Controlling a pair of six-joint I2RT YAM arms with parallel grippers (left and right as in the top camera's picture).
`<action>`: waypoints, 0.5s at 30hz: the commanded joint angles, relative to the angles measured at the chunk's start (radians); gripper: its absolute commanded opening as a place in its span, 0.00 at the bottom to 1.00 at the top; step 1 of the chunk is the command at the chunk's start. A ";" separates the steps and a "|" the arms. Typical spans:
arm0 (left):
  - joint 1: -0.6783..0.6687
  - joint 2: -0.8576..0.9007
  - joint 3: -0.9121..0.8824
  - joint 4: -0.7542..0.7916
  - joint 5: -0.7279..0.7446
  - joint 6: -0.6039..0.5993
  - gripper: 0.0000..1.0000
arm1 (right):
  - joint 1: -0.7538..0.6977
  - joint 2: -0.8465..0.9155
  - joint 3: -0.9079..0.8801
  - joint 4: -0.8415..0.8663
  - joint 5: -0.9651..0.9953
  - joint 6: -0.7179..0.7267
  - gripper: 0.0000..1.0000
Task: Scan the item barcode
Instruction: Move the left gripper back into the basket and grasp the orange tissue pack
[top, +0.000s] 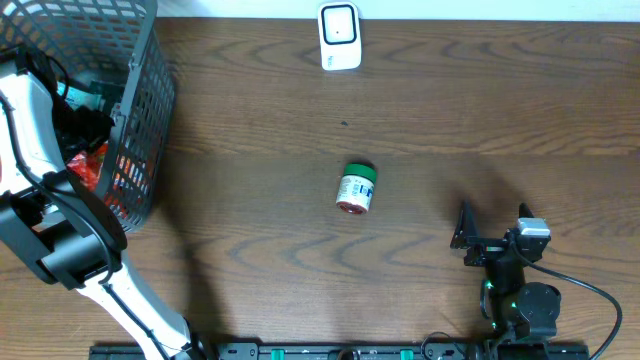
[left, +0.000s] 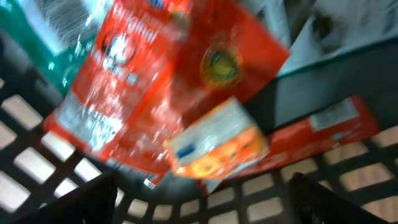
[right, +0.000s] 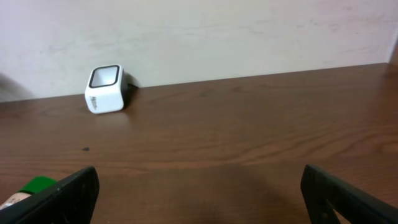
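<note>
While left fingers (left: 81, 202) stand apart, the orange box (left: 217, 140) lies ahead.

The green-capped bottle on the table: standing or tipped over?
Tipped over: the bottle lies on its side, green cap at one end.

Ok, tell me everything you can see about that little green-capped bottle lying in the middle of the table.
The bottle is small and stubby and looks like plastic. It lies on its side near the middle of the wooden table. Its green cap points toward the far edge, where the white scanner stands, and its opposite end looks reddish. A white label with blue print wraps the body, but the text is too small to read. Only the tabletop touches it.
</note>
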 joint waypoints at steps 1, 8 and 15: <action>0.002 -0.010 -0.004 0.045 0.018 -0.001 0.88 | -0.006 -0.004 -0.001 -0.003 0.010 -0.007 0.99; 0.018 -0.080 0.014 0.124 0.021 0.029 0.89 | -0.006 -0.004 -0.001 -0.003 0.010 -0.007 0.99; 0.051 -0.240 0.021 0.153 0.020 0.029 0.91 | -0.006 -0.004 -0.001 -0.003 0.010 -0.007 0.99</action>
